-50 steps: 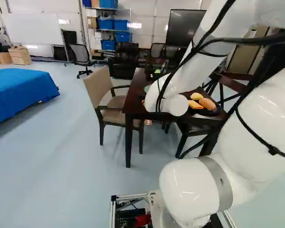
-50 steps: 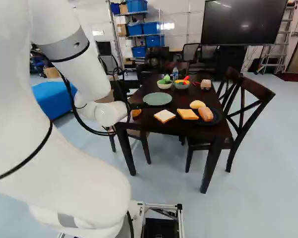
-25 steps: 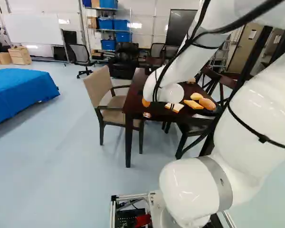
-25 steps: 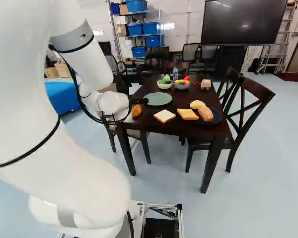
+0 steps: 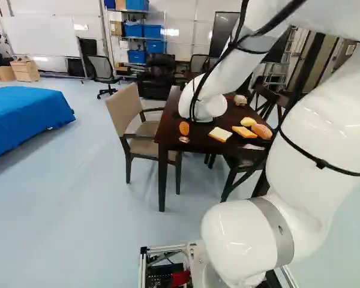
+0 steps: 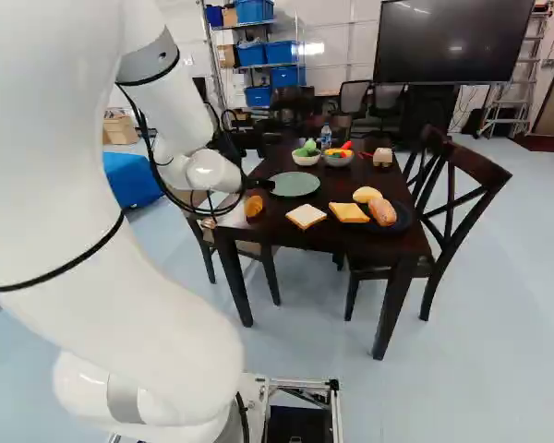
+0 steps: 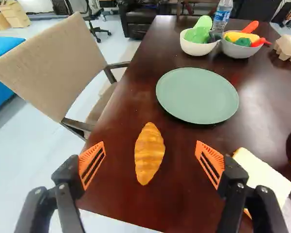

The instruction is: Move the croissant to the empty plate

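The plate (image 6: 294,184) lies on the table (image 7: 179,133). In the right base view, the croissant (image 6: 254,206) lies before it, leftward; a bread slice (image 6: 306,216) before it, slightly right; another slice (image 6: 349,212) and a second plate (image 6: 405,219) farther right; two bowls (image 7: 196,47) and a bottle (image 7: 222,14) behind it.

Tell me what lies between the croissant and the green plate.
Only bare dark tabletop lies between the croissant and the green plate; the wrist view shows that stretch.
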`<state>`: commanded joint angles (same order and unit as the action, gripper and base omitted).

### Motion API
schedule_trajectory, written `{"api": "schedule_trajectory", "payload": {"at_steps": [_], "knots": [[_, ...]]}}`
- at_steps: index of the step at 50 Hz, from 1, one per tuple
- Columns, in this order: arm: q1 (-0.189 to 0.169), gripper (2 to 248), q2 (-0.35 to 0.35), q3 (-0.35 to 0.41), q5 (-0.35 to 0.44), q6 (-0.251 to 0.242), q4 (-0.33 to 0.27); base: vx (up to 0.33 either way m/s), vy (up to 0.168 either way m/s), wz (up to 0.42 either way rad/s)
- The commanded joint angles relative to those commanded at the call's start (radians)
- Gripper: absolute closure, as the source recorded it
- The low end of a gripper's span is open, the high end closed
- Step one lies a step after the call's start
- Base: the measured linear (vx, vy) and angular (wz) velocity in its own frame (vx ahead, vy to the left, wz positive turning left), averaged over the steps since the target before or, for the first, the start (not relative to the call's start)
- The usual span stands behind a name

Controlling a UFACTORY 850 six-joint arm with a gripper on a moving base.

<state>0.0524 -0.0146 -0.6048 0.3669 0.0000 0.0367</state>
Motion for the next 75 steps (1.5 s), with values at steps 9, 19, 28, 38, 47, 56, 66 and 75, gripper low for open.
{"api": "schedule_trajectory", "payload": {"at_steps": [9,19,28,38,47,56,66,75], "knots": [[-0.001,3,-0.014,-0.037,-0.079,0.0,0.0,0.0,0.0,0.0],[-0.002,3,-0.024,-0.073,-0.167,0.0,0.0,0.0,0.0,0.0],[-0.003,3,-0.037,-0.11,-0.247,0.0,0.0,0.0,0.0,0.0],[0.002,3,-0.057,-0.158,-0.337,0.0,0.0,0.0,0.0,0.0],[0.008,3,-0.076,-0.202,-0.425,0.0,0.0,0.0,0.0,0.0],[0.016,3,-0.093,-0.246,-0.514,0.0,0.0,0.0,0.0,0.0],[0.027,3,-0.112,-0.295,-0.618,0.0,0.0,0.0,0.0,0.0],[0.037,3,-0.129,-0.339,-0.71,0.0,0.0,0.0,0.0,0.0]]}}
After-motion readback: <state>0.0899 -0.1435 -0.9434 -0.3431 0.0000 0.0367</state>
